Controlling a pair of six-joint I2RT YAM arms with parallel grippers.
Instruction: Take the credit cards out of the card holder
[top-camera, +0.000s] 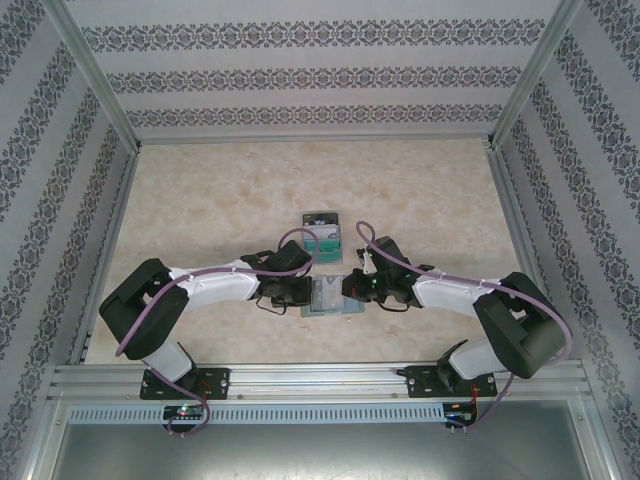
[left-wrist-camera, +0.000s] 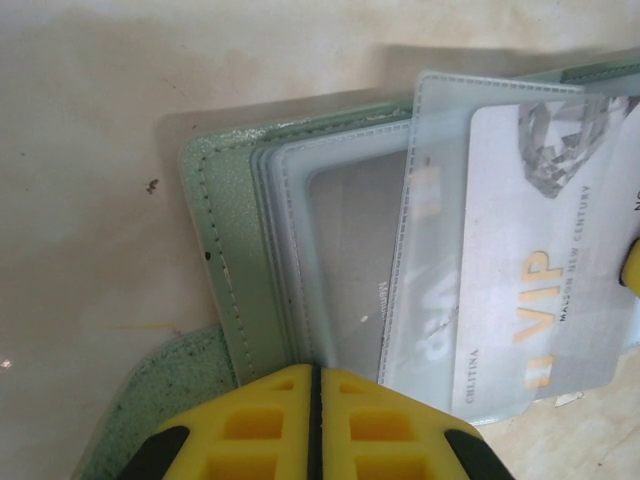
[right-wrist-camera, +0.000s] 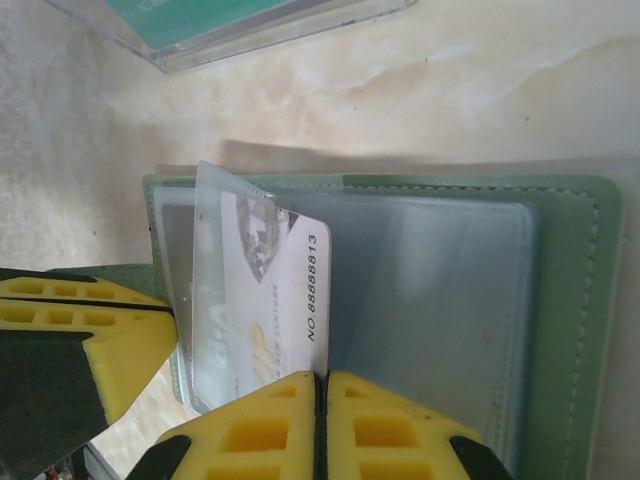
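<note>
Patterned walls close in a pale marbled worktop (top-camera: 220, 200), and toward its near side the card holder (top-camera: 330, 298) lies open between the two arms. The left hand (left-wrist-camera: 314, 372) is pressed together on the edge of the holder's clear sleeves, apparently pinning the wallet in place. The right hand (right-wrist-camera: 322, 378) is pinched shut on the corner of a white card (right-wrist-camera: 285, 290) that sits partway out of a raised sleeve; whether the sleeve's lip is caught in that grip too is hard to tell. A teal stack of cards (top-camera: 322, 240) lies just beyond the holder, already out. The step in hand looks like drawing the white card free. The next move calls for a straight pull along the sleeve's opening, away from the left hand, while that hand keeps the holder flat, then a release beside the stack.
</note>
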